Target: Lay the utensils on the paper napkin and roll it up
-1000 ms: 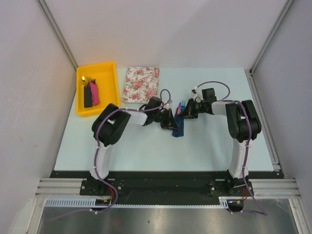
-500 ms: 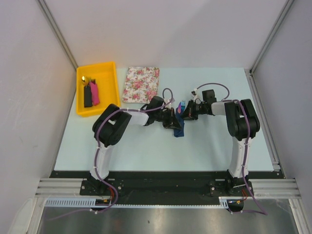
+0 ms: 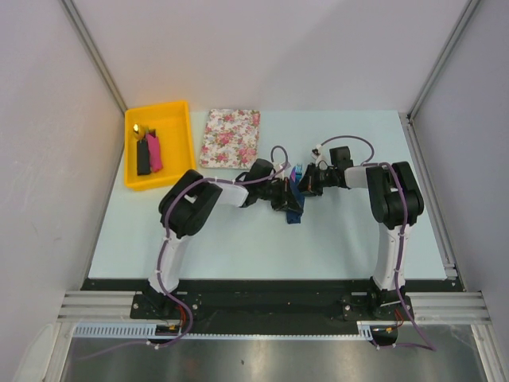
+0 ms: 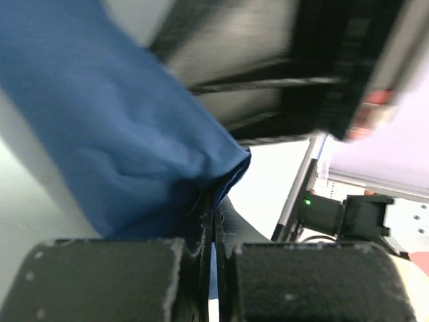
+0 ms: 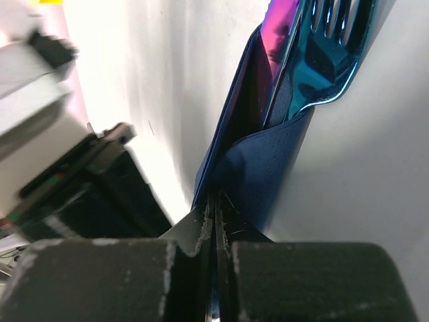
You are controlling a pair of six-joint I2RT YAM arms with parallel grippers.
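Observation:
The navy paper napkin (image 3: pixel 294 205) lies folded into a narrow strip at the table's middle, between both grippers. Two utensils (image 3: pixel 297 173) stick out of its far end; in the right wrist view they show as a shiny teal fork (image 5: pixel 332 50) and a purple-tinted piece (image 5: pixel 280 33) inside the napkin (image 5: pixel 258 171). My left gripper (image 3: pixel 285 199) is shut on the napkin's edge (image 4: pixel 134 134). My right gripper (image 3: pixel 305 185) is shut on the napkin's other edge.
A pink-and-white floral mat (image 3: pixel 231 138) lies at the back, left of centre. A yellow bin (image 3: pixel 179 151) at the back left holds a black block (image 3: pixel 143 157) and a pink block (image 3: pixel 154 152).
My left gripper has moved right with the napkin, and the napkin has narrowed into a tighter strip. My right gripper has barely moved.

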